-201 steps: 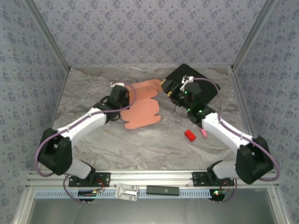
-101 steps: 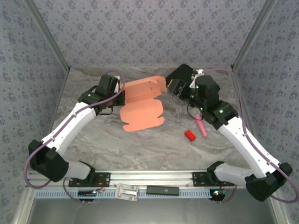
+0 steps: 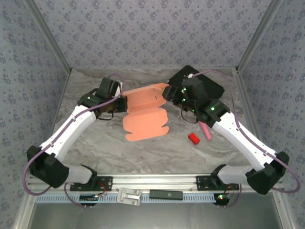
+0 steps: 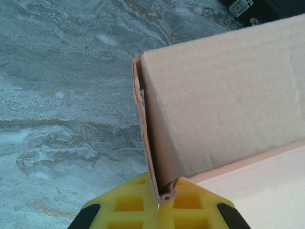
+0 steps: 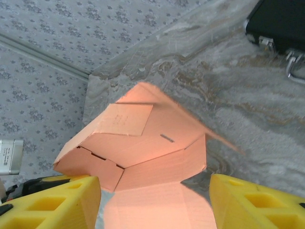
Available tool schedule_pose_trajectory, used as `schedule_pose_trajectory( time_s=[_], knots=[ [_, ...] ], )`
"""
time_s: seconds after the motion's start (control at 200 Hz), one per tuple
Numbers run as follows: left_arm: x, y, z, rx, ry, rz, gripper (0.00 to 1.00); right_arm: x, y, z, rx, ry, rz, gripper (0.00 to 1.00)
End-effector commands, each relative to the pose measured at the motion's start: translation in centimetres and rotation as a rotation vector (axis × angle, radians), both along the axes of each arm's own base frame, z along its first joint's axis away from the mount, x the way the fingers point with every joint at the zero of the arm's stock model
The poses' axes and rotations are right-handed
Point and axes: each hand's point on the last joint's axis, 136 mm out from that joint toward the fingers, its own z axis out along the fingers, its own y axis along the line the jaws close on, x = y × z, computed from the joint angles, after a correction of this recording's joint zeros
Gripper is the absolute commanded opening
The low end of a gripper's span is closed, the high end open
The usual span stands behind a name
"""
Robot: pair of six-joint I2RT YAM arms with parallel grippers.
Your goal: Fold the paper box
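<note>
Paper box, a partly folded salmon-orange card, lies mid-desk in the top view, its far panel raised and its near flaps flat. The left claw clamps its 9 o'clock edge. The right claw stands at its 2 o'clock corner, before a black case. A small red block and a pink stick lie at its 4 o'clock, apart from it.

From the left wrist, the yellow fingers are closed on the paper box's folded edge at 6 o'clock.

From the right wrist, the right claw's jaws stand wide apart. The paper box sits between and ahead of them, with the black case at 1 o'clock.
</note>
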Motion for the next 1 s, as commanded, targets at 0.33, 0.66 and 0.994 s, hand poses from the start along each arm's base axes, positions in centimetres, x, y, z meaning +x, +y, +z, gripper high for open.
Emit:
schedule_pose_trajectory(
  time_s=[0.33,0.66,0.994],
  knots=[
    [-0.9,-0.1,1.5,-0.015,-0.039,0.002,0.0,1.7,1.7,0.0,0.17,0.089,-0.202,0.61],
    [-1.3,-0.4,1.6,0.079,-0.02,0.0,0.0,2.4,1.7,3.1,0.028,-0.011,0.022,0.61],
    [-1.4,-0.9,1.7,0.101,-0.02,-0.015,0.0,3.7,3.6,0.7,0.032,0.044,0.066,0.59]
  ],
)
